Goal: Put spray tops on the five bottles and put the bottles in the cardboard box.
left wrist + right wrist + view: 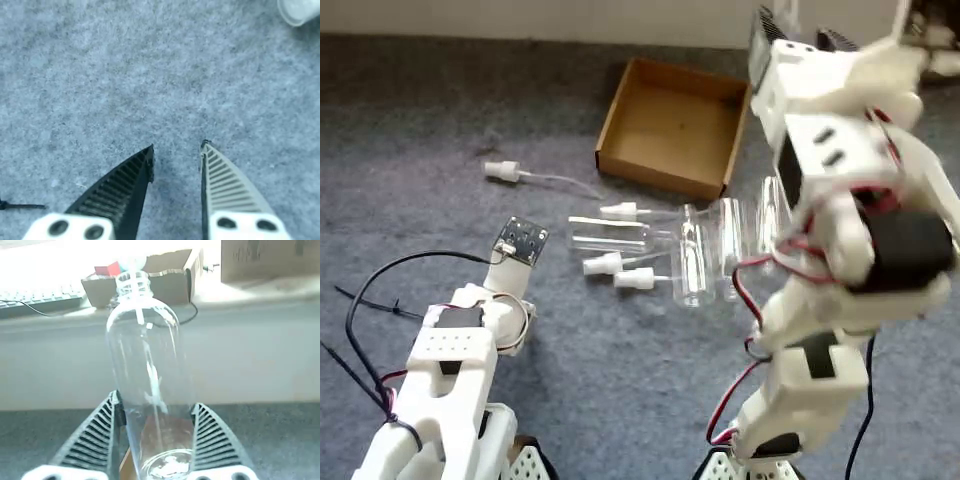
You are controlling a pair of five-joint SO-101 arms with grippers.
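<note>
Boxes: three cardboard boxes (670, 125).
Spray tops: four loose spray tops (625, 211) lay on the carpet (420, 100).
Bottles: five, as far as could be counted. Four clear bottles (692, 262) were on the carpet with their walls overlapping. One held bottle (145, 365) had a tube inside it.
Grippers: two, the left gripper (176, 150) and the right gripper (156, 401).
</note>
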